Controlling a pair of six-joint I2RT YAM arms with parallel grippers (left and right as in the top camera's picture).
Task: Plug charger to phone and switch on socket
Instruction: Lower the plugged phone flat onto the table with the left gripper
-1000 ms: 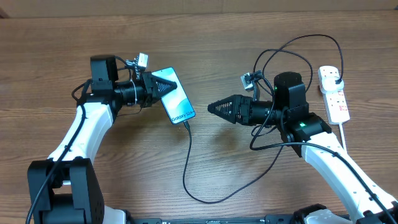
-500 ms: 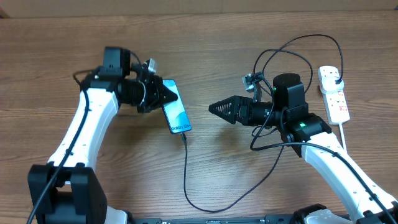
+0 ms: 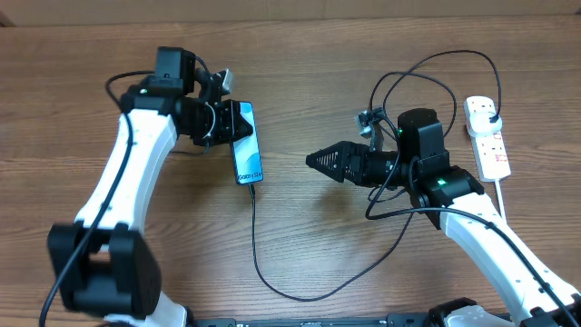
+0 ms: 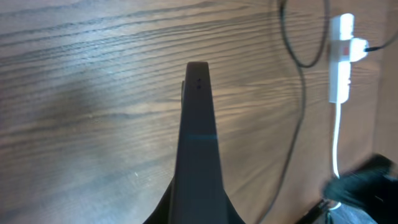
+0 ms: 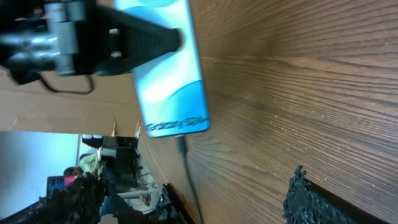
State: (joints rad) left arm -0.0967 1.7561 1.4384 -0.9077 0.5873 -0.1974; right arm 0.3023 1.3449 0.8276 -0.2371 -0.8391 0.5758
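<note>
Here the phone (image 3: 249,154) sits pinched in the left end effector (image 3: 233,130).

I'm looking at the phone (image 5: 171,81) held up above the wooden table (image 5: 298,81), upper centre of the frame, its "Galaxy S24" text sitting at the lower end. The cable (image 5: 189,180) is plugging into that end and running down out of the bottom edge. The left gripper (image 5: 176,38) is reaching in from the upper left, its black tapered tip overlapping the phone's upper part. My right gripper's finger (image 5: 311,202) is showing at lower right.
</note>
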